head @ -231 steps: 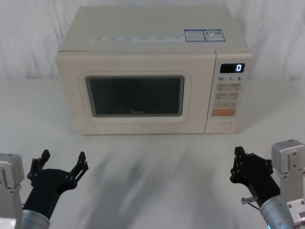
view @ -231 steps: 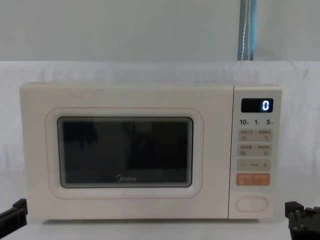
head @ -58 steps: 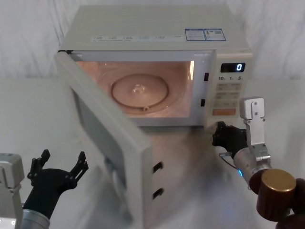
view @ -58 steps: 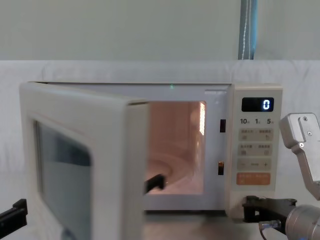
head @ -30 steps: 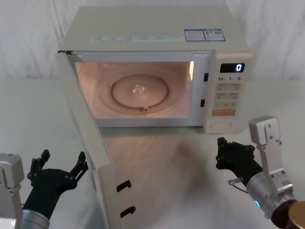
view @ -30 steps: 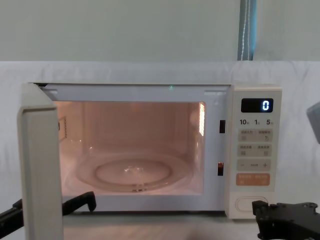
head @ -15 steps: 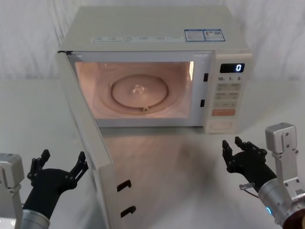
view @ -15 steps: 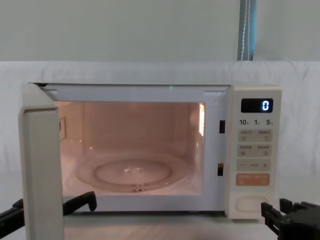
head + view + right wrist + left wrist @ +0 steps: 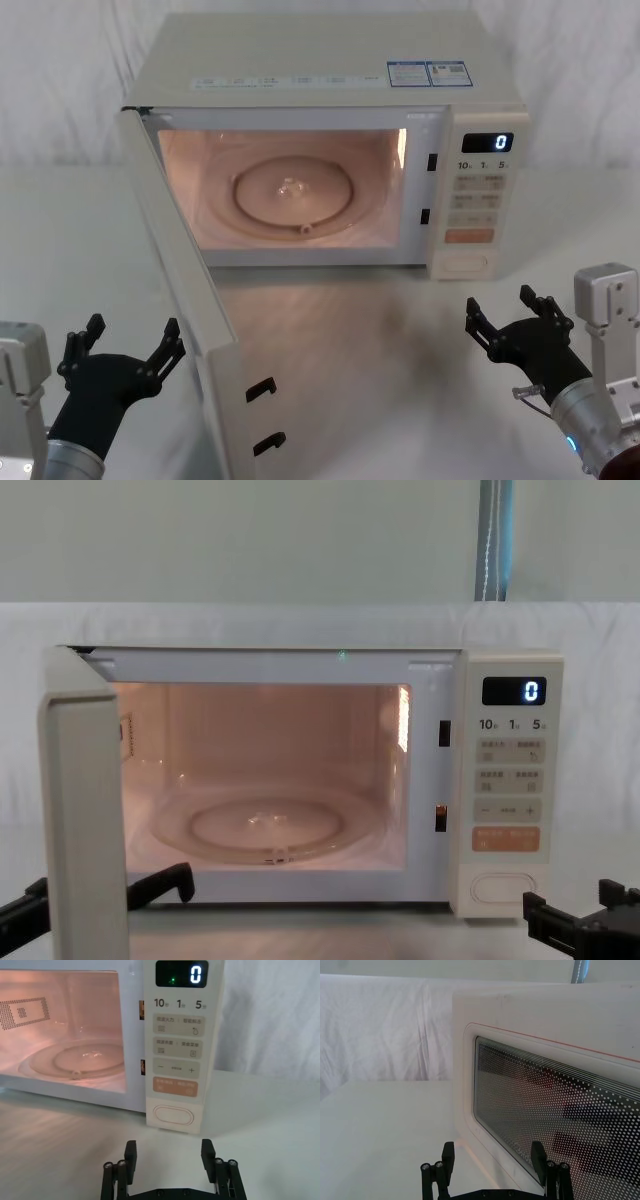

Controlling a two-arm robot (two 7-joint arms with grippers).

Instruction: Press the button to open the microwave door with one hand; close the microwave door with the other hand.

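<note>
The microwave (image 9: 330, 130) stands at the back of the desk (image 9: 400, 380) with its door (image 9: 185, 310) swung wide open toward the robot, hinged on the microwave's left side, and the cavity lit, so the opening half of the job looks done and the closing half is left. The button (image 9: 173, 1115) sits at the foot of the microwave's control panel, untouched now. The right tool (image 9: 518, 322) hovers in front of that panel, a little way back from it and apart from the button, fingers spread wide with nothing between them. The left tool (image 9: 125, 352) waits just outside the open door, on its window side, also spread wide and holding nothing; from its wrist camera the door's dotted window (image 9: 560, 1115) looms close ahead. Inside the microwave lies a round glass turntable (image 9: 292, 192). Nothing on the desk stands in the door's path back to the microwave, so a push from the left tool should meet no obstacle.
</note>
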